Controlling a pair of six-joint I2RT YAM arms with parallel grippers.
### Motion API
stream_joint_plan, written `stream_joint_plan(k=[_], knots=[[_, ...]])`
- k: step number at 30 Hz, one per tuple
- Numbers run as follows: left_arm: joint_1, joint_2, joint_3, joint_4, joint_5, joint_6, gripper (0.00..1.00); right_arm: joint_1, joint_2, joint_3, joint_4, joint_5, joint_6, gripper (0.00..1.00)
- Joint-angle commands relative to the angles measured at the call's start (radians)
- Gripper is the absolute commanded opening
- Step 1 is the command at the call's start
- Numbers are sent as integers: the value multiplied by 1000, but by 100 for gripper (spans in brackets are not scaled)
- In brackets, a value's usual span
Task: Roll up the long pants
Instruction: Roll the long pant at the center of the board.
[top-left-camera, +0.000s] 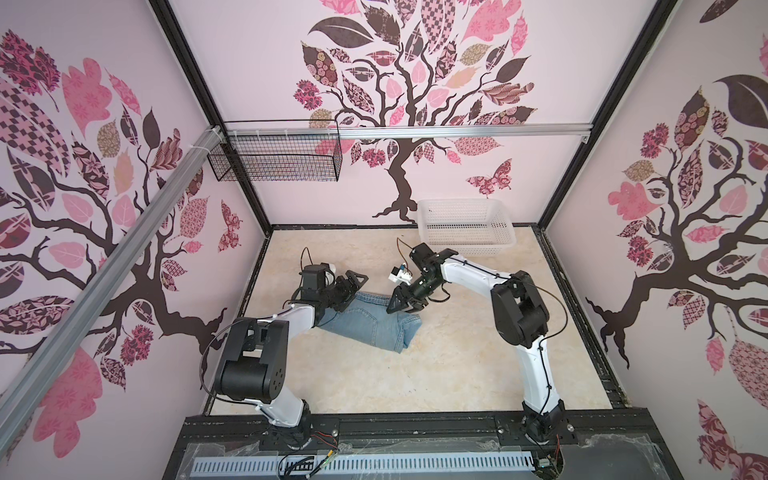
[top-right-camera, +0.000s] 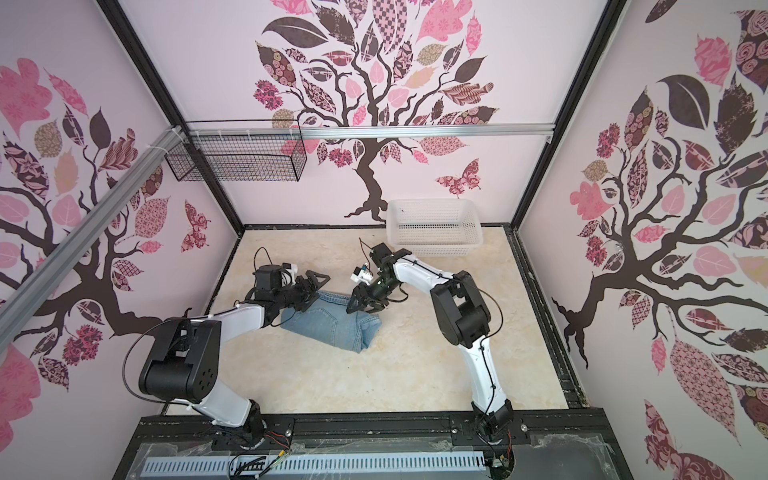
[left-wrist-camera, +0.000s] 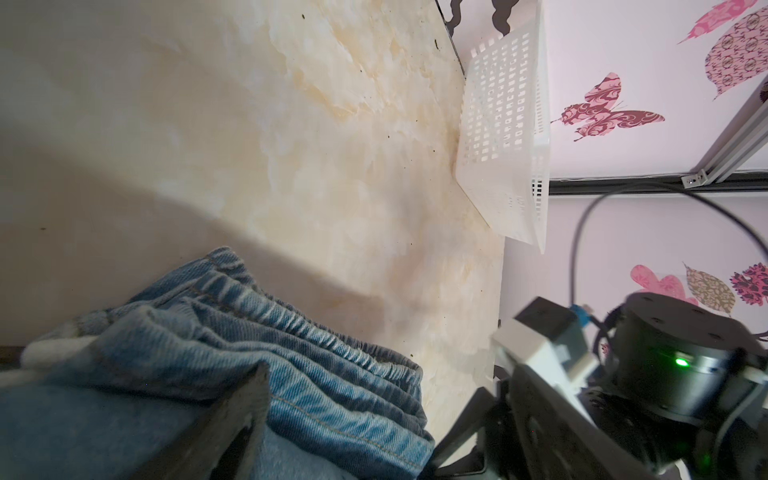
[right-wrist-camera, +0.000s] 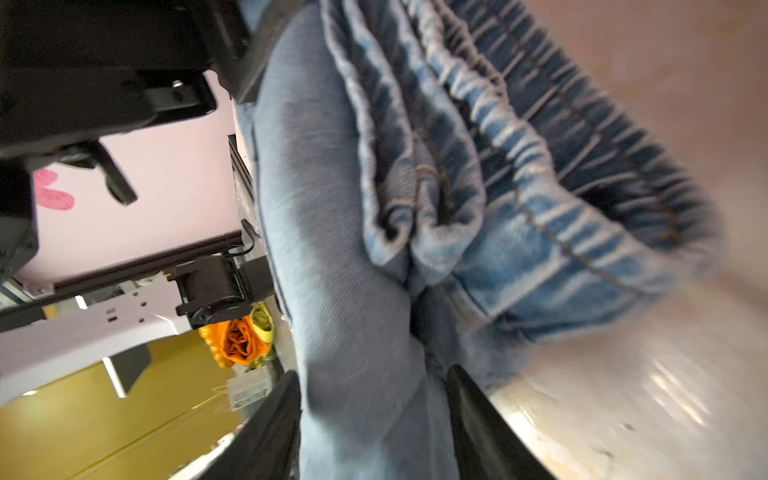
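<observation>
The long pants (top-left-camera: 370, 326) (top-right-camera: 332, 322) lie as a compact light blue denim bundle in the middle of the table. My left gripper (top-left-camera: 351, 293) (top-right-camera: 311, 291) stands open at the bundle's far left end. In its wrist view (left-wrist-camera: 365, 415) one finger (left-wrist-camera: 232, 424) rests on the denim (left-wrist-camera: 249, 332), while the other is clear of the cloth. My right gripper (top-left-camera: 403, 307) (top-right-camera: 365, 306) is at the bundle's far right part. In the right wrist view its jaws (right-wrist-camera: 372, 399) stand parted, with a thick fold of denim (right-wrist-camera: 457, 187) between them.
A white perforated basket (top-left-camera: 465, 226) (top-right-camera: 434, 228) (left-wrist-camera: 507, 137) stands at the back right against the wall. A black wire basket (top-left-camera: 276, 160) hangs on the back left rail. Marble-patterned tabletop (top-left-camera: 374, 382) spreads in front of the bundle. Walls enclose three sides.
</observation>
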Motion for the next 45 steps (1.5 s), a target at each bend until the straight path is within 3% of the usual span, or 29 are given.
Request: stream_joint_plan(k=[1, 3, 5, 6, 7, 11, 19, 22, 28, 32, 37, 41, 45], knots=[[25, 120, -73, -153, -128, 63, 93, 3, -147, -63, 126, 121, 98, 60], [26, 131, -72, -151, -126, 62, 93, 43, -231, -92, 165, 255, 122, 50], [30, 141, -68, -146, -123, 60, 93, 123, -293, -87, 158, 448, 103, 24], [31, 145, -67, -143, -123, 58, 93, 163, -318, -88, 161, 547, 103, 2], [34, 149, -68, -140, -122, 55, 93, 189, -332, -97, 178, 594, 118, 0], [45, 164, -65, -133, -117, 51, 93, 224, -317, -198, 353, 572, 215, 0], [73, 174, -62, -123, -76, 32, 93, 201, 17, -405, 589, 380, 393, 0], [76, 163, -52, -146, -68, 45, 93, 172, -3, -516, 677, 345, 434, 0], [65, 182, -36, -146, -64, 39, 93, 202, -192, -294, 429, 493, 295, 0], [42, 201, -57, -98, -68, 2, 93, 226, -241, -190, 431, 494, 300, 0], [-8, 230, -85, -26, -77, -45, 93, 205, -142, -389, 655, 381, 423, 0], [-35, 246, -124, 24, -78, -74, 93, 128, -70, -676, 937, 225, 577, 0], [-130, 266, -111, 38, -102, -88, 93, 91, -170, -767, 837, 288, 473, 0]])
